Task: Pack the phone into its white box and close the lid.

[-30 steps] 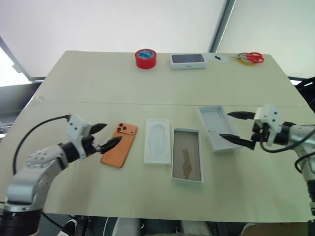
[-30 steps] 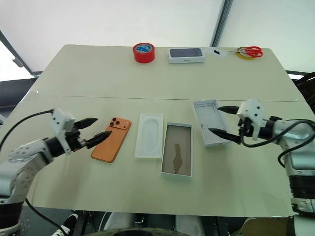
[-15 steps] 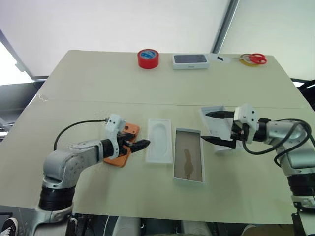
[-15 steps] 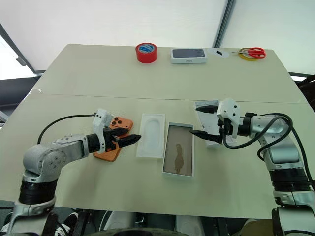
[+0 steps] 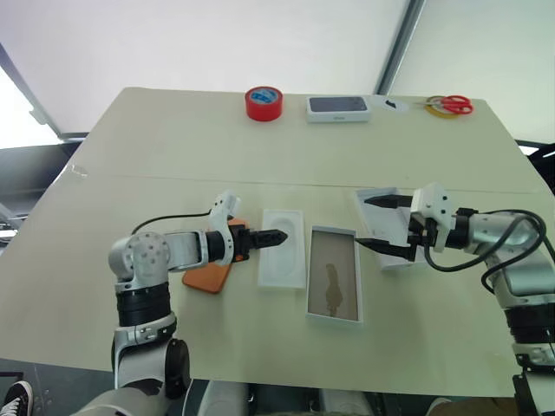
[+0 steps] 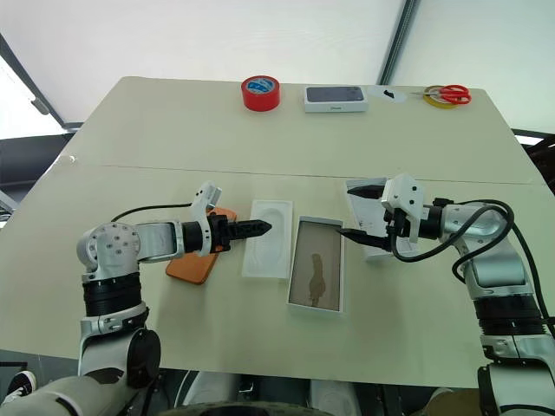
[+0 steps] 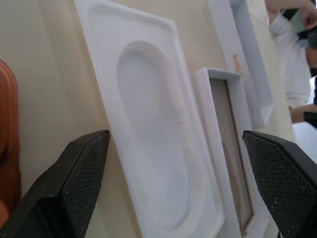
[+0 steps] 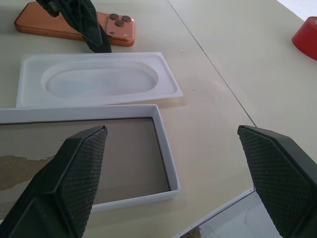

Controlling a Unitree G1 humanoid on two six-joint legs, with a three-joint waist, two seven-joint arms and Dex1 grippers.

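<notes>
Swinging inward over the last second, the left pincer (image 5: 270, 236) has passed across the phone (image 5: 211, 276) and now hangs released above the flat white insert (image 5: 282, 251), grasping nothing. The phone lies untouched on the tabletop (image 5: 173, 156), orange back up, just left of the insert and partly hidden by the arm. The white box (image 5: 334, 287) sits open right of the insert, its tan floor bare. The right pincer (image 5: 380, 223) has edged inward and hovers released at the lid (image 5: 392, 221). Judging by this, packing has not begun; the overshoot suggests the insert may be handled first.
</notes>
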